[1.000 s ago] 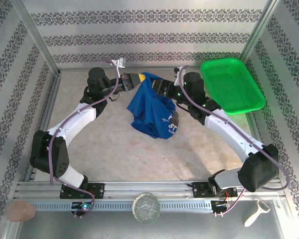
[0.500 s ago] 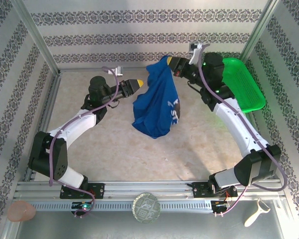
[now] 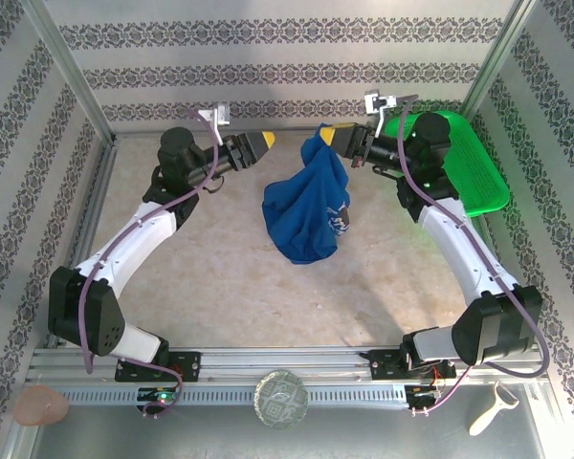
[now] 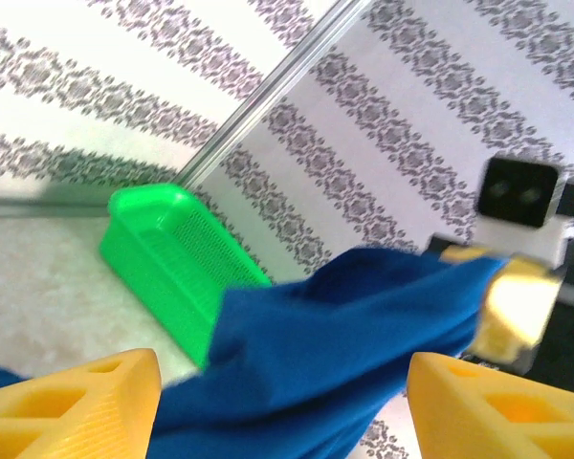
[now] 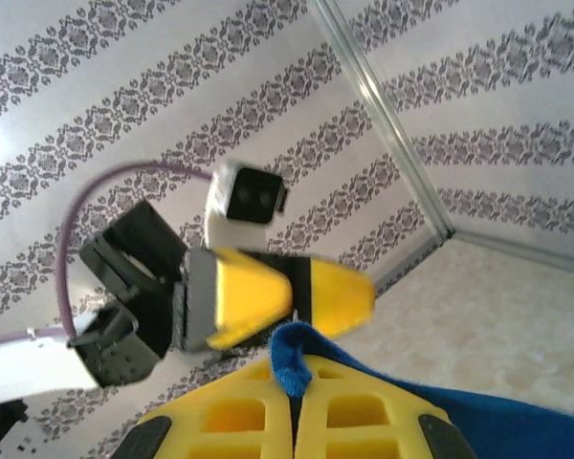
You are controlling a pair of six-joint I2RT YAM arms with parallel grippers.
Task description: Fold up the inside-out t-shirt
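The inside-out t-shirt is royal blue and hangs bunched above the middle back of the table, with white print on its right side. My right gripper is shut on its top edge. In the right wrist view a blue tuft of the t-shirt sticks out between the closed yellow fingers of my right gripper. My left gripper is open, just left of the cloth and apart from it. In the left wrist view my left gripper has its fingers wide apart, and the t-shirt stretches across beyond them.
A green mesh basket stands at the back right, partly behind my right arm, and its long side faces the left wrist. Patterned walls and metal posts close in the table. On the near rail lie a pink lump, a round disc and a peeler.
My left gripper let go of the t-shirt, opened and stayed nearly where it was. My right gripper shut on the cloth and lifted it toward the back right, where it hangs from that gripper alone.
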